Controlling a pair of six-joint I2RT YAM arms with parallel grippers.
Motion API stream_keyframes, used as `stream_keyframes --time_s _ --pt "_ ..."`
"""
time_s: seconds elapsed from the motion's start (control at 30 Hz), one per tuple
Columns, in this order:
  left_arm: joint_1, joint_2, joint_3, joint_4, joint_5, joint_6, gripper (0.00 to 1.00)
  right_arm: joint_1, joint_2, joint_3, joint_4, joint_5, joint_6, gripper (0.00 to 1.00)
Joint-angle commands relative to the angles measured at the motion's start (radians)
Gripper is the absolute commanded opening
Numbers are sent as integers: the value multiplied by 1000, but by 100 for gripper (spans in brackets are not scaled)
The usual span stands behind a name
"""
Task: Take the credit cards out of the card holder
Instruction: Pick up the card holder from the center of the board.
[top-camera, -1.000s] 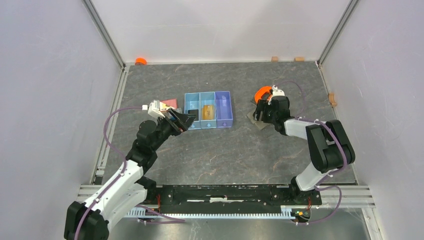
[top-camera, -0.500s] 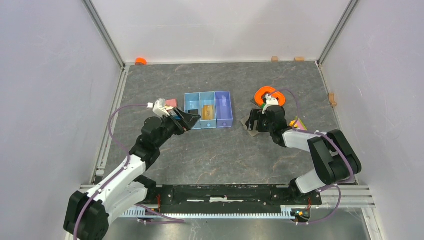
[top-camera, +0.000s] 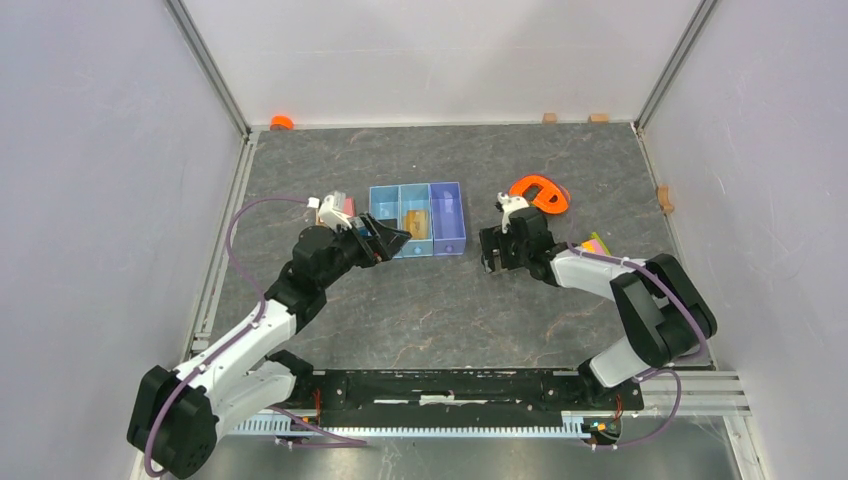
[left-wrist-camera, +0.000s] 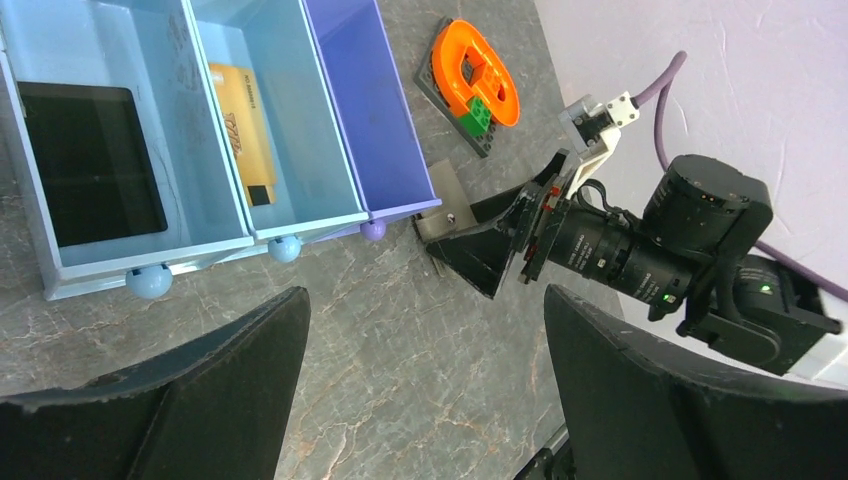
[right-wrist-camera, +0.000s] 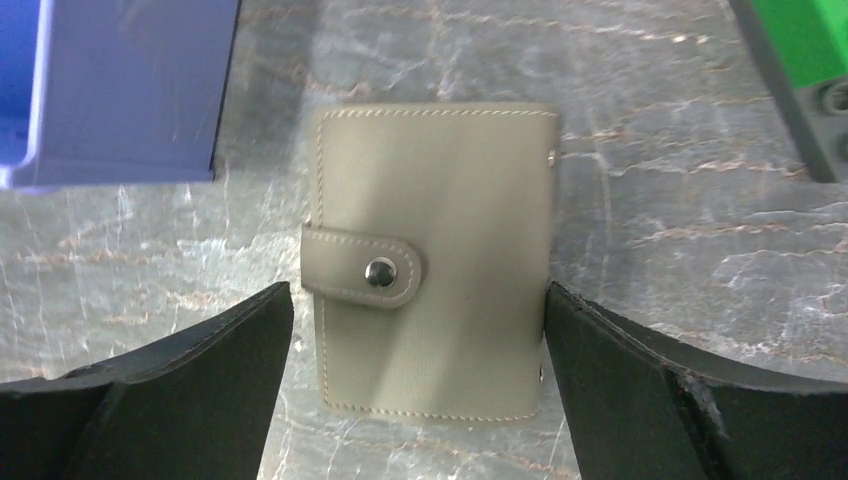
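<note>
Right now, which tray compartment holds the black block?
The light-blue end compartment, farthest from the purple one; the middle compartment holds a tan-orange block instead.

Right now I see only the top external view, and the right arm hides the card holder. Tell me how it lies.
Observer: The right wrist view shows the card holder flat on the table, folded shut.
Operator: Check its fastening.
Observer: Its strap wraps across the front, and the snap looks pressed closed.
Operator: Report the right pincer.
Observer: The right pincer is open, with one finger at each long side of the holder.
</note>
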Motion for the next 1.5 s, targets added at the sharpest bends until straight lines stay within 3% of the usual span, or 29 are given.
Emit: stream_keyframes --time_s 0.0,0.4,0.77,1.07,1.47 --pt "-8 14 40 2 -17 63 93 56 28 88 -204 149 -77 98" --pt "-9 43 55 -9 1 54 93 82 20 99 -218 186 -67 83" --pt "-26 73 57 48 70 45 93 91 -297 -83 -6 164 -26 73" --pt "-93 120 82 99 119 74 93 93 -506 -230 186 45 -16 68" --pt "-130 225 108 207 252 56 93 103 -571 -320 382 -165 -8 65"
